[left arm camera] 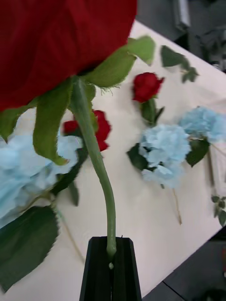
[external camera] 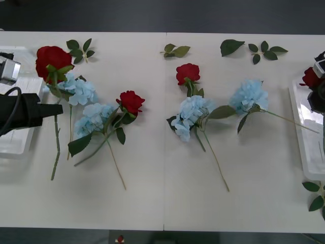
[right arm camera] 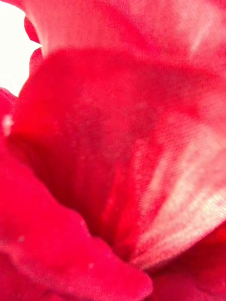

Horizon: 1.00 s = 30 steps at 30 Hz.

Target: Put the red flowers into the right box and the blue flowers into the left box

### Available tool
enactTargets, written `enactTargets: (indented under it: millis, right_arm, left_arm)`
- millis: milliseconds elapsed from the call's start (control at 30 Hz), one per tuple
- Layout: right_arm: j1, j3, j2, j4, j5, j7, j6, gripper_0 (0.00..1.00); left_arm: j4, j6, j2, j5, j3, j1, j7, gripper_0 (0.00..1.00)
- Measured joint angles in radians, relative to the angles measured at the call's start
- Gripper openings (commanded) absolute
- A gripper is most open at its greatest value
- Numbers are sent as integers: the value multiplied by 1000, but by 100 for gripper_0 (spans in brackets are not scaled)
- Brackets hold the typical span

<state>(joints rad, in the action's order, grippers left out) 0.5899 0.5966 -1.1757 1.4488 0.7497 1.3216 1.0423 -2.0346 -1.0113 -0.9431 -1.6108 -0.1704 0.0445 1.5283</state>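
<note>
The big rose (external camera: 53,57) at the table's left end is pinched by its stem between the closed black fingers of the left gripper (left arm camera: 111,256); the grip sits partway down the stem (left arm camera: 96,155), so the heavy bloom hangs free ahead of the fingers, and the rest of the stem trails toward the table's near edge in the front view. That hold looks meant for carrying it off the two blue flowers (external camera: 80,90) it hangs above, though it belongs in the right box (external camera: 304,127), far across the table, while the left box (external camera: 20,137) lies just under this arm. At the right end, a second rose (external camera: 310,77) sits over the right box's far end with the right gripper (external camera: 321,68) upon it; red petals press right up against that wrist camera, and I cannot tell whether its fingers are clamped or released. Judging by its place, that rose is being set down where it should go. Between the boxes lie two more roses (external camera: 131,101) and (external camera: 188,72) and further blue flowers (external camera: 190,114) and (external camera: 249,95), stems overlapping, so each will likely need lifting by the stem. Loose leaf sprigs (external camera: 264,50) lie along the far edge.
</note>
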Motion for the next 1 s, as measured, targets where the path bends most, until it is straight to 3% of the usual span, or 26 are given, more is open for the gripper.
enactTargets:
  millis: [367, 400, 433, 533, 600, 767, 1000]
  right_arm:
    - [0, 30, 24, -251, -85, 94, -153, 3]
    - [0, 44, 24, -262, -87, 96, -173, 17]
    - [0, 59, 24, -273, -87, 96, -191, 24]
    - [1, 95, 27, -302, -96, 97, -225, 73]
    - [1, 101, 40, -328, -128, 97, -243, 84]
    - [1, 83, 79, -374, -138, 97, -265, 94]
    - [1, 82, 82, -350, -87, 105, -265, 98]
  left_arm:
    - [0, 273, 0, -289, 260, -92, 321, 0]
    - [0, 289, 1, -323, 272, -96, 375, 0]
    - [0, 299, 4, -347, 282, -99, 413, 0]
    - [-1, 305, 45, -376, 297, -111, 455, 0]
    - [-1, 305, 91, -399, 302, -119, 459, 0]
    - [-4, 305, 216, -428, 332, -125, 630, 0]
    - [-5, 306, 388, -323, 373, -125, 637, 0]
